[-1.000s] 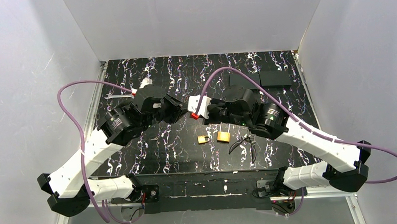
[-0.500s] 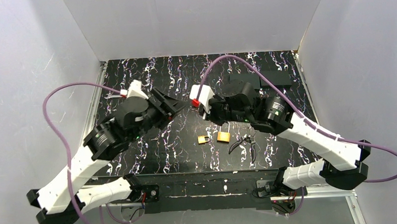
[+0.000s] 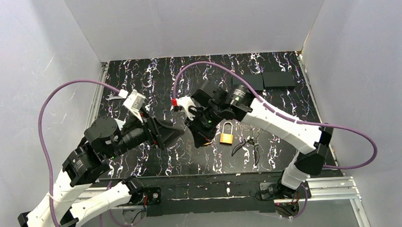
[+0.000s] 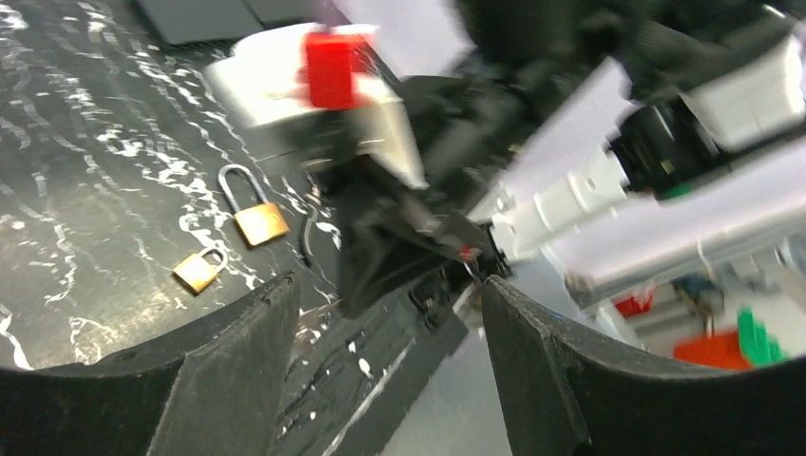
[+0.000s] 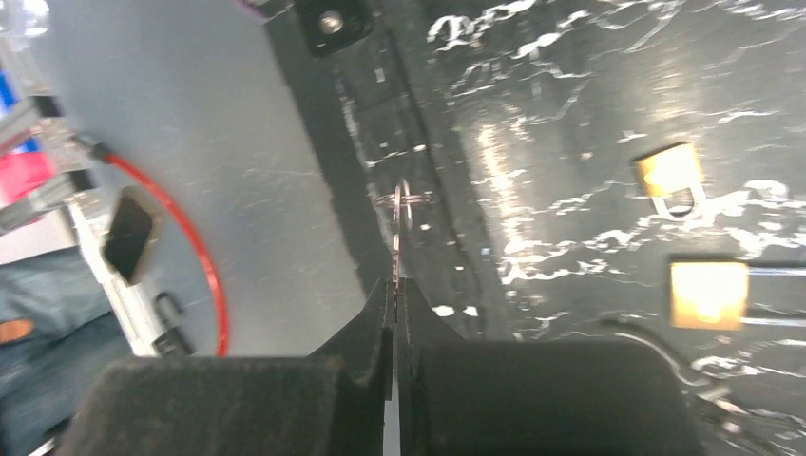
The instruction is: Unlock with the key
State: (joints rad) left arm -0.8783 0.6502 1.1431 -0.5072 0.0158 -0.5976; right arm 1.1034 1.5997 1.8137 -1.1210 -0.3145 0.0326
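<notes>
The right claw [image 5: 394, 290] is clamped on the tiny flat dull-metal key [image 5: 398, 211]; the left claw [image 4: 390, 304] stands wide apart.

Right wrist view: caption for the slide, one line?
Right gripper pinching the key edge-on, with a small padlock and a larger padlock lying on the marbled table nearby.

Marbled table [image 3: 152, 75] bears large padlock [image 3: 226, 136], small padlock [image 4: 200, 270], pliers [image 3: 246, 143] and wrench [image 3: 115, 97].
</notes>
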